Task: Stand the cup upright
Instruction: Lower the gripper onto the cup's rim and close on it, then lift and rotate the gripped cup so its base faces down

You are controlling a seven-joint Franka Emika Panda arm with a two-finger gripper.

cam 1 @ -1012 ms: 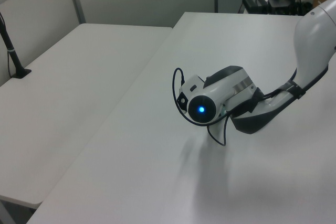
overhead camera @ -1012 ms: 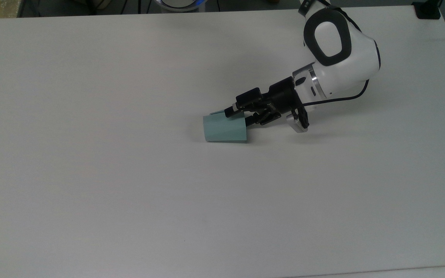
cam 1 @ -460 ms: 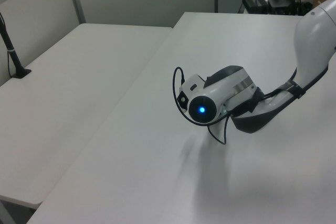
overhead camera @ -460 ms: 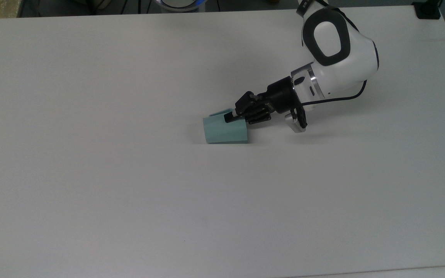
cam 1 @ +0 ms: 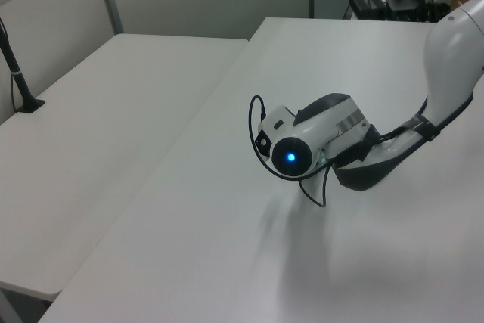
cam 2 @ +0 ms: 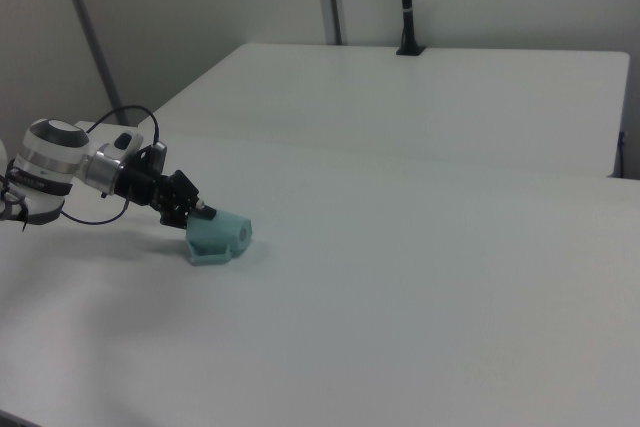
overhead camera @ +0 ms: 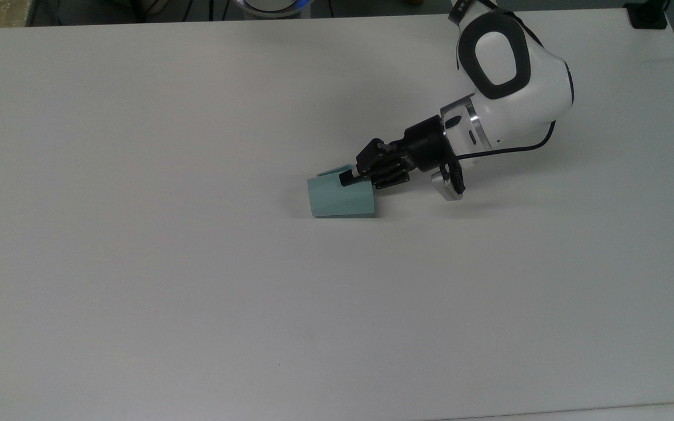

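Note:
The pale teal-green cup [overhead camera: 340, 199] lies on its side near the middle of the white table [overhead camera: 196, 292], its wider rim end toward the top view's right. My gripper [overhead camera: 350, 177] reaches in from the right, low over the table, and is shut on the cup's upper wall near the rim. In the right view the cup [cam 2: 220, 237] rests on the table with my gripper [cam 2: 203, 213] pressed on its top left edge. The arm's wrist [cam 1: 302, 153], blue light lit, hides cup and fingers in the left view.
A black cable [overhead camera: 518, 149] loops from the wrist. A second white table [cam 2: 420, 97] stands beyond a gap, with a black post [cam 2: 407, 7] at its far edge. A black object [overhead camera: 647, 14] sits at the table's top right corner.
The fingers, spread apart one second ago, have closed on the cup's wall. The wrist shifted slightly. The cup still lies on its side in the same spot.

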